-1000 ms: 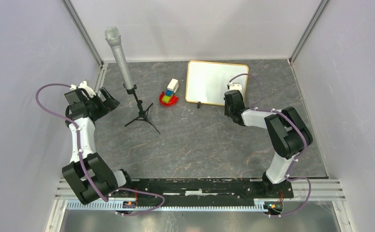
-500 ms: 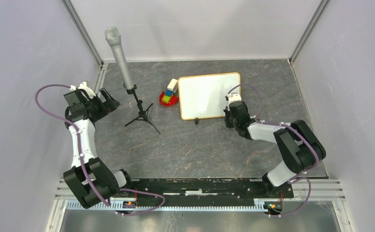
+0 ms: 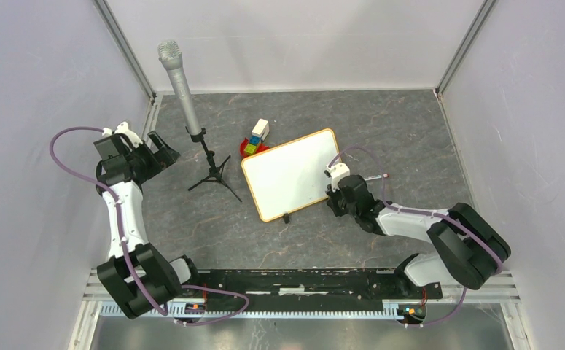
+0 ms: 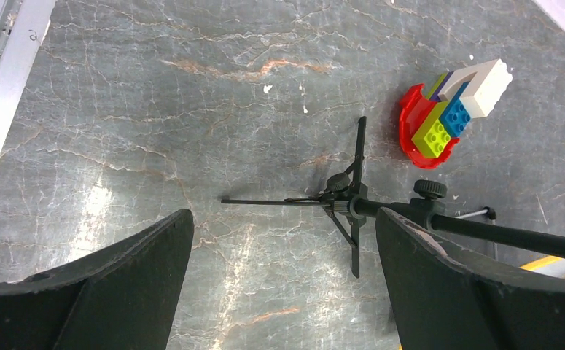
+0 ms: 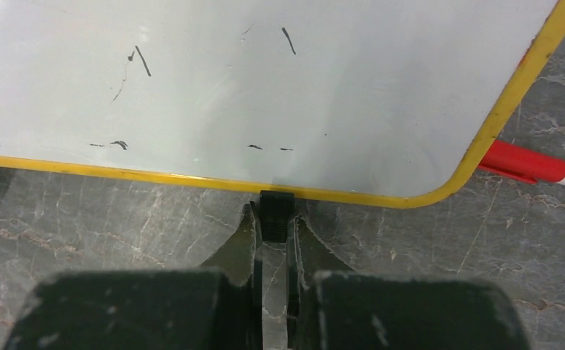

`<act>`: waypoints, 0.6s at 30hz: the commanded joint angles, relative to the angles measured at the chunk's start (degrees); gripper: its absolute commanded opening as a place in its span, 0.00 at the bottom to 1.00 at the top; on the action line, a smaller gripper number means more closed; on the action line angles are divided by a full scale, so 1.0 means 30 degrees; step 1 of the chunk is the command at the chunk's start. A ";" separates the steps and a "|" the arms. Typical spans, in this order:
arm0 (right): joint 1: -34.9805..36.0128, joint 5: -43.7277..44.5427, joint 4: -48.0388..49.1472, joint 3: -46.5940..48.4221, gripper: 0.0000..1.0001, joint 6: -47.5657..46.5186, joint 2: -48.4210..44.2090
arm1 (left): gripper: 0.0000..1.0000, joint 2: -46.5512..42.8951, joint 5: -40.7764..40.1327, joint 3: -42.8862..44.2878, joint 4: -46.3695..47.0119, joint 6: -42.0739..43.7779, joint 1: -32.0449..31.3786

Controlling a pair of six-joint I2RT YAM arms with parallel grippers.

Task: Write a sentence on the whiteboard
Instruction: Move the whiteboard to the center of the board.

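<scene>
The whiteboard, white with a thin yellowish frame, lies tilted mid-table. In the right wrist view the whiteboard carries only a few short dark marks. No sentence shows on it. My right gripper is at the board's right edge. There the right gripper is shut on a black clip foot of the frame. A red marker lies on the table just beyond the board's corner. My left gripper hovers at far left. In its own view the left gripper is wide open and holds nothing.
A microphone stands on a black tripod left of the board. In the left wrist view the tripod sits under the open fingers. Toy bricks on a red dish touch the board's far corner. Enclosure walls surround the table.
The right gripper has dragged the whiteboard from the back of the table toward the near left, turning it. The red marker has come into view. The left arm has barely moved.
</scene>
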 commanded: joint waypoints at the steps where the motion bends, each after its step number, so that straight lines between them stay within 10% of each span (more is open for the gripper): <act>1: 0.0678 -0.1885 -0.3687 -0.0956 0.00 -0.0452 0.0054 | 1.00 -0.0888 0.0016 0.0797 -0.0113 -0.0846 0.0075; 4: 0.0679 -0.2021 -0.4650 -0.0838 0.01 -0.0769 0.0016 | 1.00 -0.1118 -0.0100 0.0738 -0.0121 -0.0809 0.0066; 8: 0.0693 -0.2023 -0.5936 -0.0148 0.30 -0.1548 -0.0687 | 1.00 -0.1324 -0.0131 0.0796 -0.0149 -0.0751 0.0070; 18: 0.0495 -0.0822 -0.9712 0.3590 0.43 -0.4564 -0.1598 | 1.00 -0.1008 0.0401 0.1235 -0.0069 -0.1103 0.0077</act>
